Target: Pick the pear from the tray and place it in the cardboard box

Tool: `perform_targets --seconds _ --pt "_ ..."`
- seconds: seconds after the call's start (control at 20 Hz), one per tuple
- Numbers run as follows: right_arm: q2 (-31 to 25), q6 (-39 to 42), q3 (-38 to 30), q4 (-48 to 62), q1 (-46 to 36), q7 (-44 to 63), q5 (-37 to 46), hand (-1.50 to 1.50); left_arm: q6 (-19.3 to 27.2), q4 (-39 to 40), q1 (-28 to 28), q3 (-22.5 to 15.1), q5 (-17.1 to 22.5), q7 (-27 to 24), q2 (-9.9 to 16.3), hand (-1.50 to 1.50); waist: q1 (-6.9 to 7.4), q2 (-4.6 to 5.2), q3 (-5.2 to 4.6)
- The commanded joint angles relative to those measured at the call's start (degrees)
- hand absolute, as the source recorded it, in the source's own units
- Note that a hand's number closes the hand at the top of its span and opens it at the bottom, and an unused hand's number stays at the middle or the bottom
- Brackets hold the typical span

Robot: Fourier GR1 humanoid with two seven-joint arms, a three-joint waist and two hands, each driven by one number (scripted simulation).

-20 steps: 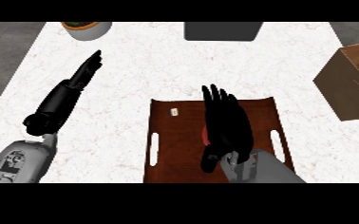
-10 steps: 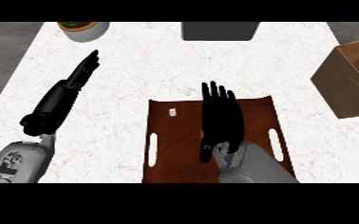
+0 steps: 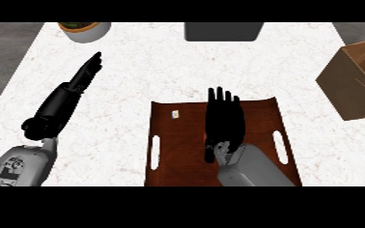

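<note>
While the right hand (image 3: 225,121) lay flat and open over the tray (image 3: 178,140), hiding the pear, a blind grasp risked missing.

The tray (image 3: 178,145) is a flat, dark reddish-brown rectangle lying on the counter near the lower edge of the head view, slightly right of centre. A slot-shaped handle cut-out is seen in each short side — one at the left, one at the right. A small pale label is located near its upper-left corner.

The pear cannot be seen; much of the tray's middle is hidden.

The cardboard box (image 3: 348,82) is brown and stands at the right edge of the view, well apart from the tray — above and to its right. It is partly cut off by that edge.
</note>
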Motion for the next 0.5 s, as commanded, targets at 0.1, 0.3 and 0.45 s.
perform_targets --seconds 0.1,0.3,0.45 --pt "2.34 0.59 -2.12 4.84 -0.65 3.43 1.05 -1.5 -0.82 2.71 -0.98 0.86 -1.98 -1.49 -2.01 0.0 0.05 0.13 0.01" --pt "2.38 -0.24 -1.99 4.55 2.27 2.7 2.06 -1.5 -1.74 -1.16 1.35 1.58 -2.15 -0.09 -1.81 0.0 0.2 0.05 0.02" --pt "2.39 -3.56 0.37 9.41 0.08 5.33 2.46 -1.5 -2.97 2.31 1.29 2.48 -2.58 -3.86 -1.2 0.0 0.58 0.15 0.01"
